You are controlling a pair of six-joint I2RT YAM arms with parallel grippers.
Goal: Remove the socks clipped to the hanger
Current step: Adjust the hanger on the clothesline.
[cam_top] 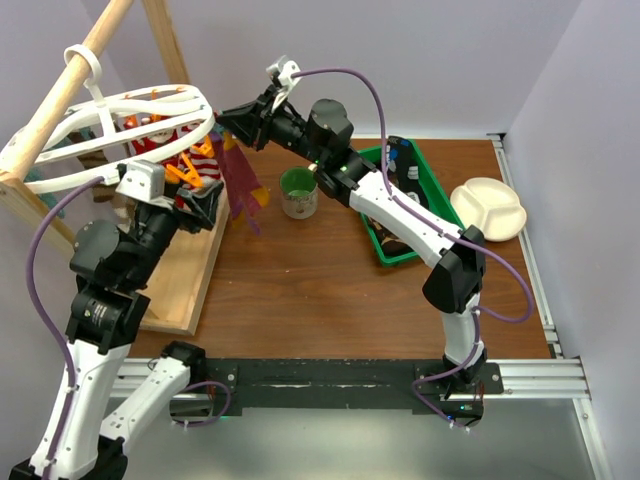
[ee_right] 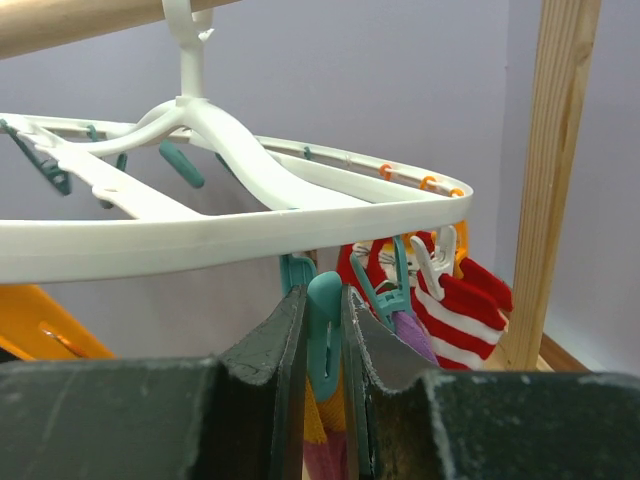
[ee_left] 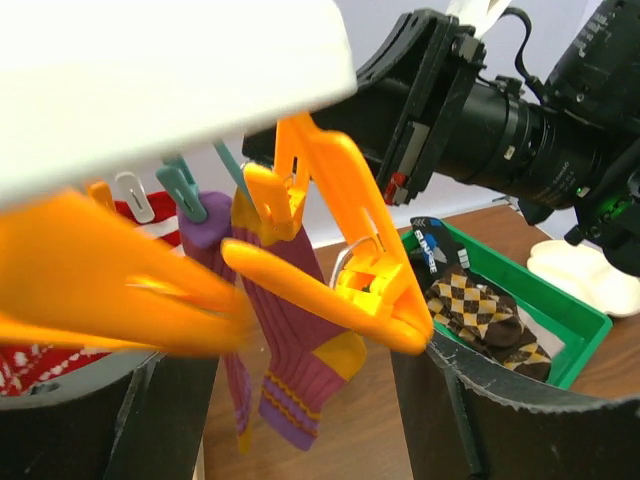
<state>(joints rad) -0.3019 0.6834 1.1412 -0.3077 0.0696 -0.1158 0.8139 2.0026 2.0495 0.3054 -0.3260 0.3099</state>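
1. The right gripper [ee_right: 322, 300] has its fingers [ee_right: 268, 350] pinched together on a teal clip [ee_right: 323, 345], with only the clip's width between them
2. That clip hangs from the rim of the white hanger [ee_right: 250, 225], which crosses just above the fingertips
3. The hanger's hook sits on a wooden pole [ee_right: 70, 22], high above the same fingers
4. A red-and-white striped sock [ee_right: 455, 310] is clipped under the rim, off to the side of the right fingers and just beyond them
5. The left gripper [cam_top: 205, 205] holds its fingers [ee_left: 480, 410] wide apart
6. An orange clip [ee_left: 345, 235] lies between them, its lower end at the tip of one finger; whether they are pressing it I cannot tell
7. A purple sock [ee_left: 295, 350] with yellow patches dangles from the clips, in the gap between the left fingers and a little beyond them
8. A second orange clip, blurred, crosses in front of the other left finger
9. Past the outer side of the left gripper's fingers, checkered socks [ee_left: 470, 310] lie in a green bin [ee_left: 575, 320] on the table
10. The right arm's dark wrist reaches in above that bin, over the left fingers
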